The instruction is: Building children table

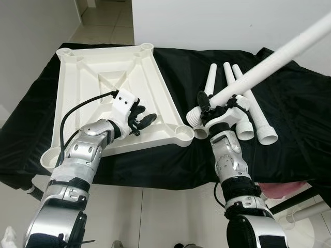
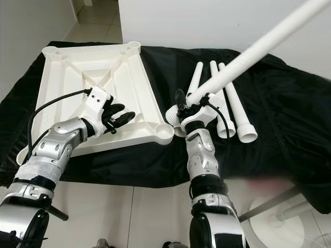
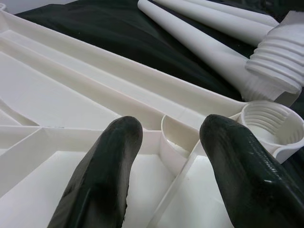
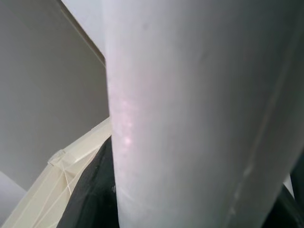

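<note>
A white plastic table top (image 1: 98, 82) lies upside down on black cloth, with round threaded sockets at its corners. My left gripper (image 1: 144, 122) hovers open over its near right part, close to the corner socket (image 1: 182, 132), also seen as the socket (image 3: 273, 130) in the left wrist view past my fingers (image 3: 107, 171). My right gripper (image 1: 217, 107) is shut on a long white table leg (image 1: 279, 57), tilted up to the right, its threaded end (image 1: 195, 119) just beside that socket. The leg (image 4: 199, 114) fills the right wrist view.
Three more white legs (image 1: 243, 103) lie side by side on the black cloth (image 1: 300, 103) right of the table top. A white wall (image 1: 222, 23) stands behind. Tiled floor (image 1: 155, 212) lies below the front edge, and a white metal frame (image 1: 305, 212) at bottom right.
</note>
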Controlling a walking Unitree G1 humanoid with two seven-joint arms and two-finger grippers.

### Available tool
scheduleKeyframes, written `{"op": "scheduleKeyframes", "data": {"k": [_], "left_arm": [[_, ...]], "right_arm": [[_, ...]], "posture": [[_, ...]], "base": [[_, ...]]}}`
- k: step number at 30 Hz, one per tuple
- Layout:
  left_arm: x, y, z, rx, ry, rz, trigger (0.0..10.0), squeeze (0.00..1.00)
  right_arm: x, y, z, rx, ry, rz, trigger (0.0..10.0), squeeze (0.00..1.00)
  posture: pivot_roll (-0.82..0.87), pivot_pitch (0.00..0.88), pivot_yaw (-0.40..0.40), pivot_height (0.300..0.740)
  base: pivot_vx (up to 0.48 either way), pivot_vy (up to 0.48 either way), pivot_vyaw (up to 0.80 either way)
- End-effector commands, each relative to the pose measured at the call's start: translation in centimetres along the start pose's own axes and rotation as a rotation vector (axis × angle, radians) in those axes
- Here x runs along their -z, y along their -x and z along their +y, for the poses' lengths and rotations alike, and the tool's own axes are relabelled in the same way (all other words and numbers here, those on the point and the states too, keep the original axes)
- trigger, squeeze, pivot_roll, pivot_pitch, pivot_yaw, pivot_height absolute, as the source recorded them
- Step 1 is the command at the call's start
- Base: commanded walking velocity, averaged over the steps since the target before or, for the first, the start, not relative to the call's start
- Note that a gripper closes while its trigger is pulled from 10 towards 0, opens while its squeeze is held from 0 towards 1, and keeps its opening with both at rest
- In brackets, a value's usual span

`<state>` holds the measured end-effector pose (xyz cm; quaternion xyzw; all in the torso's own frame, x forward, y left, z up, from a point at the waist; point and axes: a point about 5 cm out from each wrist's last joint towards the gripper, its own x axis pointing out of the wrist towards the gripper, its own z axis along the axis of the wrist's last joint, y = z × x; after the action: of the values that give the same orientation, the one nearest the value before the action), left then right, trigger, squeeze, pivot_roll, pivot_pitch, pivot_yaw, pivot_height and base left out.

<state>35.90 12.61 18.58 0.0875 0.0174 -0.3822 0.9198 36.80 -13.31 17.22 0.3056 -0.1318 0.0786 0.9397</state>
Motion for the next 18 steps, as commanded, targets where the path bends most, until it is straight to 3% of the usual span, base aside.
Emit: {"op": "scheduleKeyframes", "data": {"k": [1,5,11,18], "left_arm": [[0.3,0.1,0.0,-0.040,-0.002,0.017,10.0,0.00],[0.5,0.1,-0.3,-0.051,-0.007,0.020,10.0,0.00],[0.7,0.2,-0.7,-0.057,0.004,0.019,10.0,0.00],[0.7,0.1,-1.1,-0.048,0.012,0.017,10.0,0.00]], "right_arm": [[-0.2,-0.2,-0.1,0.012,-0.033,-0.020,10.0,0.00],[0.3,-0.3,-0.9,0.063,-0.039,0.005,10.0,0.00],[-0.4,0.4,-2.2,0.107,0.081,0.001,10.0,0.00],[-1.6,0.1,-1.6,0.048,0.096,-0.052,10.0,0.00]], "posture": [[0.03,0.087,-0.040,0.740],[0.03,0.098,-0.045,0.740],[0.02,0.110,-0.048,0.740],[0.00,0.114,-0.038,0.740]], "base": [[0.000,0.000,0.00],[0.000,0.000,0.00],[0.000,0.000,0.00],[0.000,0.000,0.00]]}}
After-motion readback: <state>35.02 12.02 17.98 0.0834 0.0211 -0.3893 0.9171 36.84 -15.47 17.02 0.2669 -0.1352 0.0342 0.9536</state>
